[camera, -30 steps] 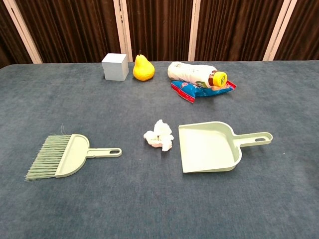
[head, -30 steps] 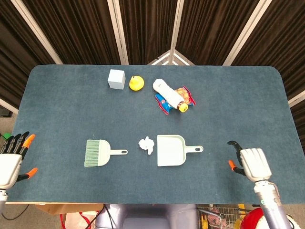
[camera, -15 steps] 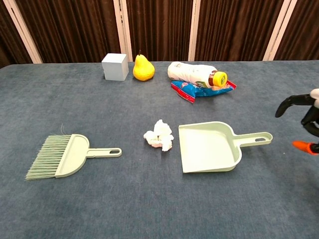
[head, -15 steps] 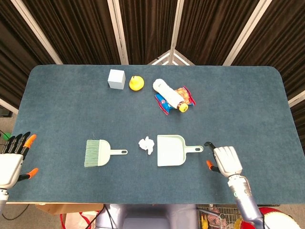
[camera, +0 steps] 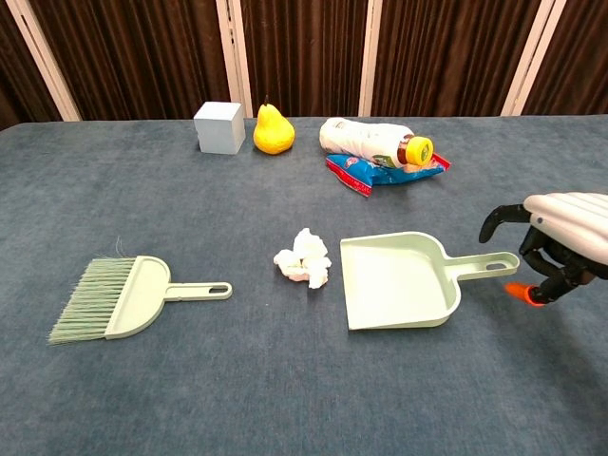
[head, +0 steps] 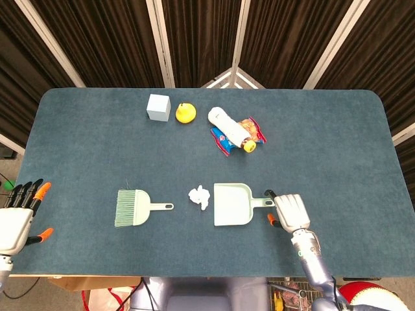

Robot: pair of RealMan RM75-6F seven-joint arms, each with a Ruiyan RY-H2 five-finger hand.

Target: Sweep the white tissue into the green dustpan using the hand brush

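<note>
Crumpled tissue (head: 200, 197) beside smooth plastic dustpan (head: 232, 205); right hand (head: 289, 211) spread, empty.

- Our right hand (head: 289, 210) hovers at the tip of the green dustpan (head: 232, 205) handle, fingers apart and empty; open table (head: 350, 155) lies to its right.
- The white tissue (head: 200, 196) sits just beside the dustpan's mouth, leaving only a narrow gap there.
- We see a bare strip between the tissue and the hand brush (head: 133, 207).
- Our left hand (head: 16, 217) hangs off the table's left edge, with bare cloth between it and the brush.
- The cube (head: 158, 107), pear (head: 185, 113), bottle (head: 228, 125) and snack packet (head: 253, 133) cluster at the back, well apart from the tools.
</note>
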